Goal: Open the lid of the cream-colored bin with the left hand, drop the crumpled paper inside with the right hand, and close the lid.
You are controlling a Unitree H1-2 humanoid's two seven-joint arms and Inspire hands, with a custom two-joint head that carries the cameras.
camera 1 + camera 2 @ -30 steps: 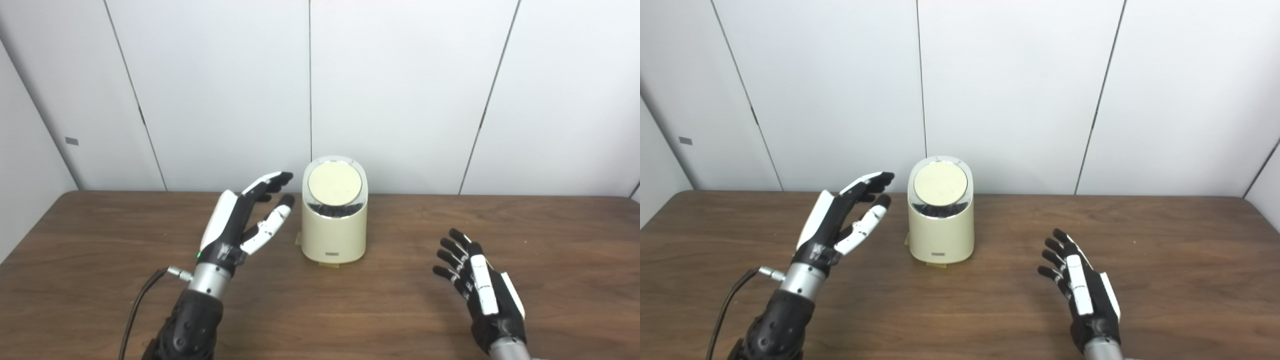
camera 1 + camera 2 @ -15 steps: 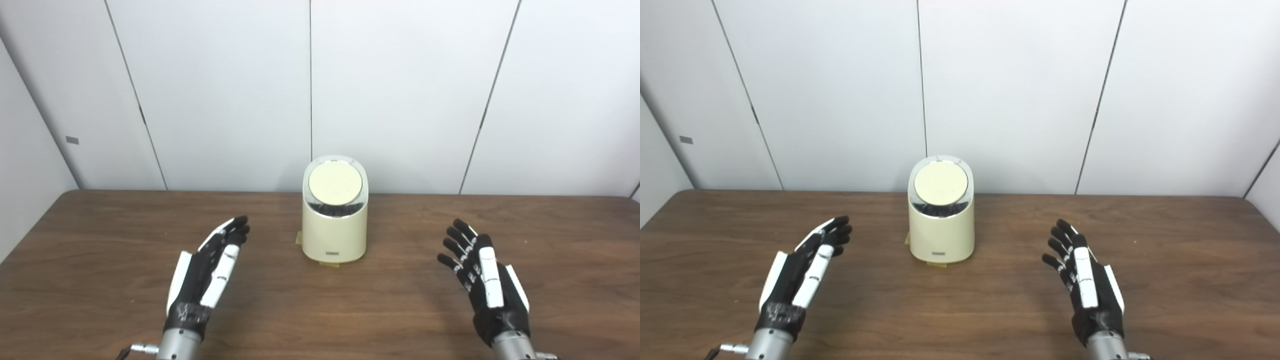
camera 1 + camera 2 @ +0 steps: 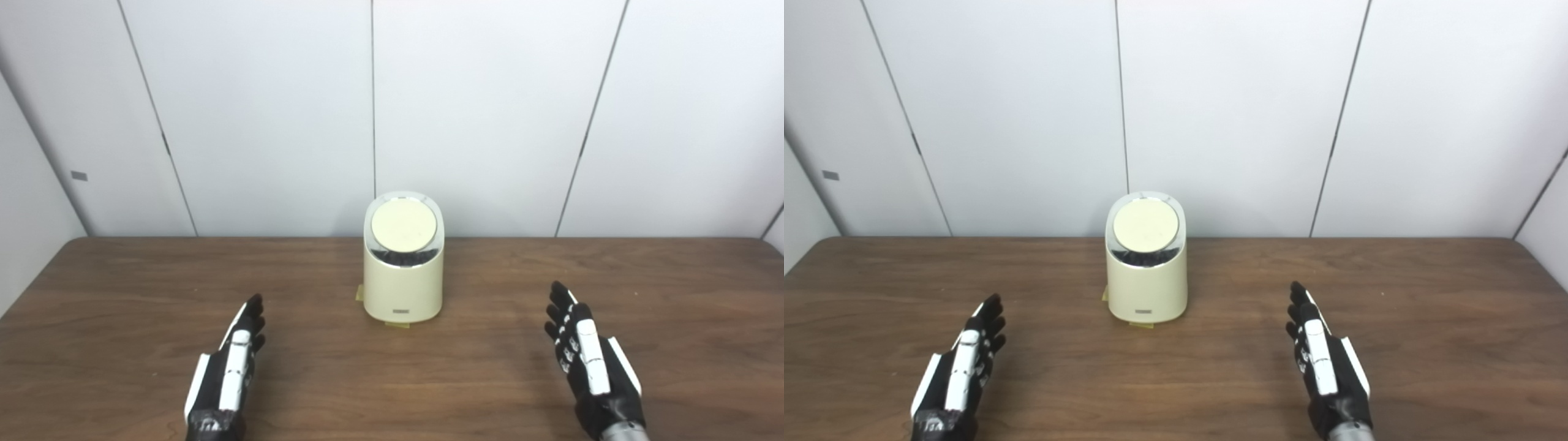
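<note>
Bin (image 3: 402, 278) stands mid-table with lid (image 3: 403, 224) down, no paper visible; left hand (image 3: 225, 375) and right hand (image 3: 591, 364) hover empty, fingers extended, well apart from it; task appears complete.

Cream bin (image 3: 402, 288), dark brown wood-grain table (image 3: 122, 306), black-and-white hands.

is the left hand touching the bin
Apart. The left eye view shows bare table between the left hand and the bin.
</note>
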